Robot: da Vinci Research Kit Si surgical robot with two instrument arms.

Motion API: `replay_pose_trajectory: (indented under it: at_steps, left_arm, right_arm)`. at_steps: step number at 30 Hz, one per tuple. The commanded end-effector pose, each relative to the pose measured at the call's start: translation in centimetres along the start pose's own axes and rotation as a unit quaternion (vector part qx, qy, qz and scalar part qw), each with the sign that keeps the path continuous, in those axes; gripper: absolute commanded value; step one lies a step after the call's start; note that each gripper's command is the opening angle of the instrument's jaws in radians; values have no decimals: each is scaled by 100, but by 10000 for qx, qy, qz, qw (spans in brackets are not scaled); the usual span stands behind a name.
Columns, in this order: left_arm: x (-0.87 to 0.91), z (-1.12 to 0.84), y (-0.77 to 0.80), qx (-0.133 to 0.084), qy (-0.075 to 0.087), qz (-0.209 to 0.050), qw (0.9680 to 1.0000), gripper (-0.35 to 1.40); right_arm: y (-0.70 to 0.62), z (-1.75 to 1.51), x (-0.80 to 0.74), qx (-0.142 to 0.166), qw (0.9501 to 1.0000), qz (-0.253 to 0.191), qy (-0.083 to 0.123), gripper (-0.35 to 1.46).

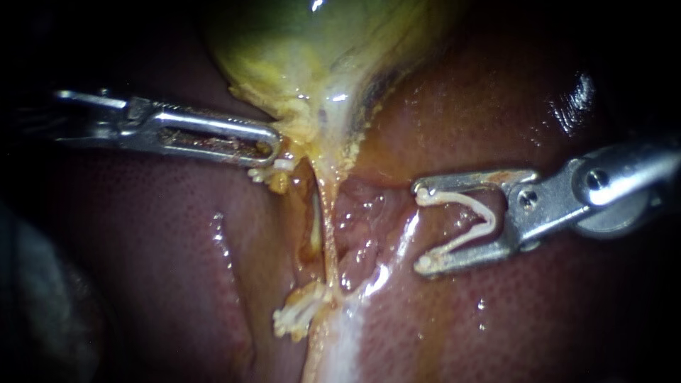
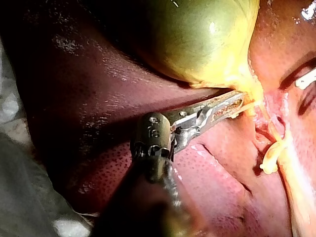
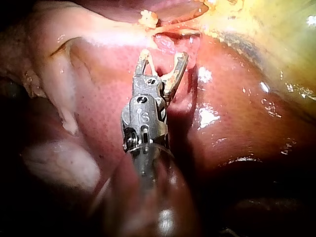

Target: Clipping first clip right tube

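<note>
At the left of the endoscope view, the left instrument comes in almost level, its shaft dipping slightly toward the tip. Its tool is a pair of long slotted jaws, drawn together on a shred of yellow tissue at the lower end of the gallbladder. In the left wrist view the tool bends at the wrist, away from the line of the shaft, and reaches in under the green-yellow sac.

Below the tool lies the dark red liver, wet and finely speckled. From the gallbladder's narrow end two thin strands run down side by side. The right tube is the orange one, drawn straight, with a paler strand just to its left. Both end near a frayed white tuft. No clip sits on the tube.

Right of the tube is a raw pink patch, and over its far edge hangs the right instrument. Its shaft slants in from the upper right. Its tool stands wide apart, mouth toward the tube, and carries a white clip. The clip is spread in a V, one leg along each jaw. Jaw tips and clip are near the right tube but clear of it. The right wrist view shows the same spread jaws, with the tuft ahead of them.
</note>
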Motion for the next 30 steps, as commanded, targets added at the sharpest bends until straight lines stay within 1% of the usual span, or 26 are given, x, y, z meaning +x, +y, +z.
replay_pose_trajectory:
  at_steps: [1, 2, 4, 6, 8, 11, 13, 16, 18, 19, 25, 30]
  left_arm:
    - [2, -4, 2, -16, -6, -3, 10000, -35]
    - [4, -7, 3, -25, -13, -8, 10000, -35]
    - [11, -22, 9, -69, -41, -34, 10000, -35]
    - [21, -40, 17, -22, -21, -69, 10000, -35]
    - [32, -60, 26, -4, 49, -116, 9999, -35]
    - [44, -77, 36, 11, 132, -177, 9998, -35]
    - [47, -79, 38, 18, 155, -191, 9997, -35]
    - [43, -75, 37, 36, 167, -179, 9997, -35]
    - [39, -71, 35, 50, 177, -168, 9997, -35]
    - [38, -70, 35, 66, 188, -165, 9997, -35]
    - [38, -69, 36, 57, 181, -166, 9997, -35]
    - [38, -69, 36, 59, 183, -167, 9997, -35]
  right_arm:
    - [0, 0, 0, 0, 10000, 1, 2, 50]
    - [0, 0, 1, 1, 10000, 2, 2, 50]
    - [0, 0, 1, 1, 10000, 3, 2, 50]
    - [0, -1, 2, 0, 10000, 6, 2, 50]
    - [0, -1, 3, 1, 10000, 10, 3, 50]
    - [1, -3, 6, 2, 10000, 23, 20, 50]
    - [1, -2, 10, 28, 10000, 37, 66, 50]
    - [0, 5, 16, 73, 9998, 58, 184, 50]
    - [-1, 11, 20, 103, 9995, 157, 239, 50]
    - [0, 17, 23, 124, 9991, 282, 279, 50]
    - [6, 49, 31, 194, 9965, 742, 323, 49]
    - [12, 84, 28, 249, 9939, 1036, 285, 49]
